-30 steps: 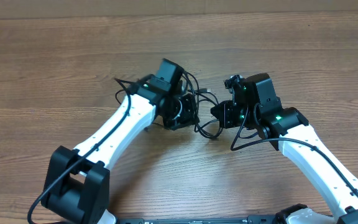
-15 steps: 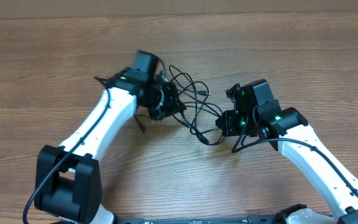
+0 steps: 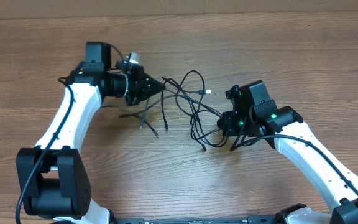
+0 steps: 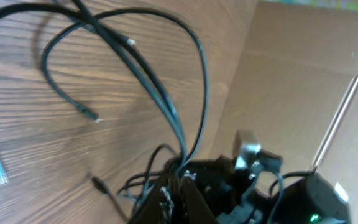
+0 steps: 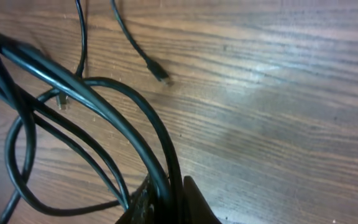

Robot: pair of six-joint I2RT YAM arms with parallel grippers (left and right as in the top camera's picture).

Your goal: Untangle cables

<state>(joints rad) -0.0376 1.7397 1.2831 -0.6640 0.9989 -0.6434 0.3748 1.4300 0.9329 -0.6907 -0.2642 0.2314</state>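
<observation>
Overhead, the left arm is reaching up from the near-left corner, wrist bending rightward, with the left gripper [image 3: 156, 91] pinching shut on one end of the cables [image 3: 193, 111]. The right arm is angling in from the right, its right gripper [image 3: 221, 124] clamping their other end. The tangle is hanging spread above the table [image 3: 291, 56] between both. In the left wrist view, strands are running out from the closed tips across the wood. In the right wrist view, strands are fanning leftward from the shut jaws

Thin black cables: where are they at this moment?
In the overhead view the thin black cables hang strung above the middle of the wooden table, between the left gripper and the right gripper, each shut on some strands.
</observation>
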